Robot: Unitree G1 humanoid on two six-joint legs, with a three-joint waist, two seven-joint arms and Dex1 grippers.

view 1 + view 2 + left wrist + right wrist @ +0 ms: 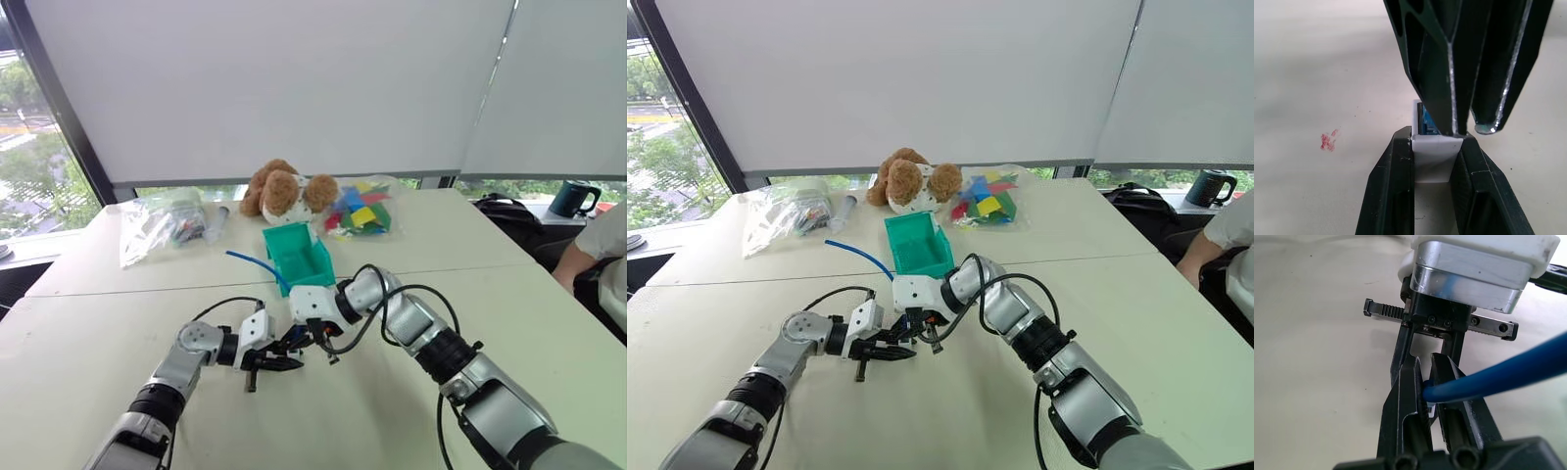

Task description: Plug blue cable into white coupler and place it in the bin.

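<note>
My left gripper (279,364) lies low over the table's middle, shut on the small white coupler (1432,161). My right gripper (315,338) meets it from the right, pointing down, and is shut on the blue cable (1488,374) near its plug end. In the left wrist view the blue plug (1427,125) sits at the coupler's mouth, under the right gripper's black fingers (1449,63). The rest of the cable (257,264) arcs up and back to the left in the air. The teal bin (299,257) stands just behind both grippers, its sloped lip facing them.
A brown teddy bear (284,191) and a clear bag of coloured blocks (361,211) sit behind the bin. A clear bag (157,225) lies at the back left. At the far right are a person's arm (593,255) and a dark mug (573,199).
</note>
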